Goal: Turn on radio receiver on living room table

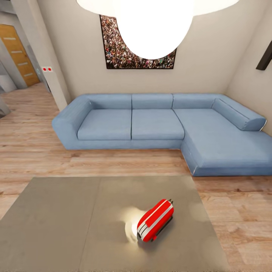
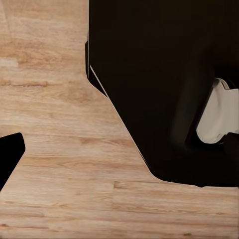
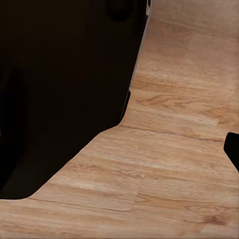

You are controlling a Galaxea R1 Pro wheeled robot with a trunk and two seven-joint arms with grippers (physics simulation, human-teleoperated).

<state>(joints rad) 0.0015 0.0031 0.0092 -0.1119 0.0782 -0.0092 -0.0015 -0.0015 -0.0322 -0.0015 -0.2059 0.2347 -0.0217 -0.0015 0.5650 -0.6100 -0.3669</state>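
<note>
The red radio receiver (image 1: 155, 220) with white trim lies on the glossy grey table (image 1: 56, 219), right of the table's middle and toward its near edge. Its long side points away and to the right, and its dial is not visible from here. A bright lamp reflection sits just left of it on the tabletop. In the left wrist view a dark tip (image 2: 9, 157) cuts in at the edge over the wood floor (image 2: 59, 199). A similar dark tip (image 3: 233, 149) shows in the right wrist view. I cannot tell how either gripper's jaws stand.
A blue corner sofa (image 1: 158, 124) stands beyond the table, with wood floor between them. A white dome lamp (image 1: 151, 22) hangs overhead in front of a framed picture (image 1: 113, 49). A wooden door (image 1: 19, 53) is far left. The robot's black body (image 2: 164, 74) (image 3: 59, 74) fills much of both wrist views.
</note>
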